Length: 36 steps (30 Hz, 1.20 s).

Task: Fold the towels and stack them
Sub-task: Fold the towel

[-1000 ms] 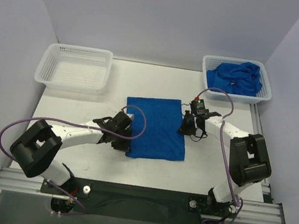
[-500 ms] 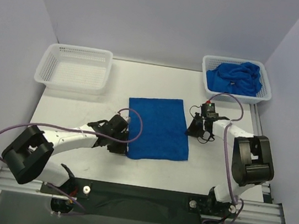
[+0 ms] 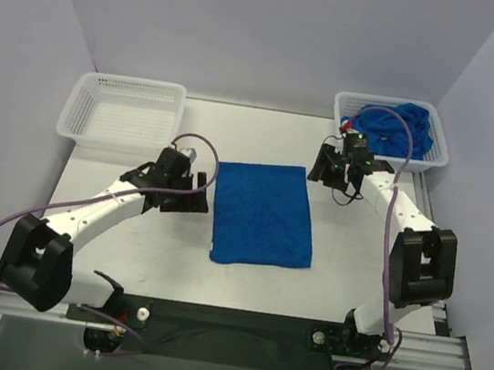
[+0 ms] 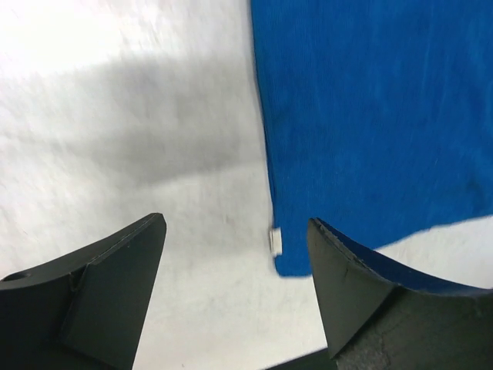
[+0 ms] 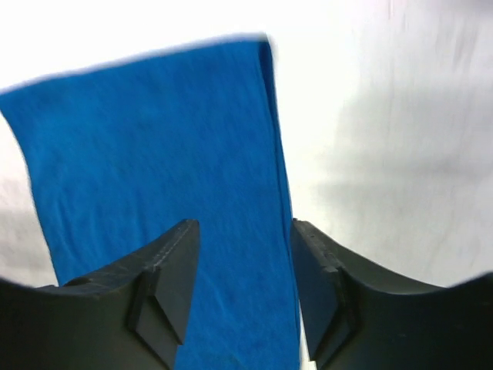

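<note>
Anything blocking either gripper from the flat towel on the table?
Nothing visible. The left gripper, open, sits at the left edge of the towel. The right gripper, open, hangs over its right edge. Only bare table lies around them.

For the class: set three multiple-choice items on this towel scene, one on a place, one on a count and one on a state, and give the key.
1. Where does the flat towel lie?
A inside a basket; B spread on the table; C draped over an arm.
2. How many white baskets stand on the table?
A one; B three; C two.
3. How is the left gripper?
A open, holding nothing; B shut on the towel; C shut on a basket.
Key:
1 B, it lies flat on the tabletop.
2 C, the left basket and the right basket.
3 A, its jaws stand apart with nothing between.
</note>
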Each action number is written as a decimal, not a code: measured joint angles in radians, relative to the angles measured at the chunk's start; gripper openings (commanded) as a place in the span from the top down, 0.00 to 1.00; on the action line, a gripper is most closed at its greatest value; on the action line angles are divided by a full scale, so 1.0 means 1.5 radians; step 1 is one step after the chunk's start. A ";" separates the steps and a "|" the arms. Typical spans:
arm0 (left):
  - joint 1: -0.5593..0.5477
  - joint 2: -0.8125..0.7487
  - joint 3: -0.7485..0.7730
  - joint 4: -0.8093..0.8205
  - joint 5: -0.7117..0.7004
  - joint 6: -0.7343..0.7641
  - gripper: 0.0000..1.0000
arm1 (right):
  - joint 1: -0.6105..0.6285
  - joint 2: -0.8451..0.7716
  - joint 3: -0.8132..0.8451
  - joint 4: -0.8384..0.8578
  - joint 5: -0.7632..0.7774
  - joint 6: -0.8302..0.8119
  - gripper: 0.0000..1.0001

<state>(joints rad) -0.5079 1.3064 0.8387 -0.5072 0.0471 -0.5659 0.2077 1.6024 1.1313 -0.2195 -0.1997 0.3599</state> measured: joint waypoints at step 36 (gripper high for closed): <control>0.120 0.513 0.415 0.124 0.075 0.178 0.29 | -0.061 0.467 0.479 -0.104 -0.224 -0.149 0.50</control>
<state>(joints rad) -0.3279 2.0762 1.4609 -0.3206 0.1596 -0.2985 0.1165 2.3035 1.8503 -0.3759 -0.5362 0.1371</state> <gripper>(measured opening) 0.718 0.507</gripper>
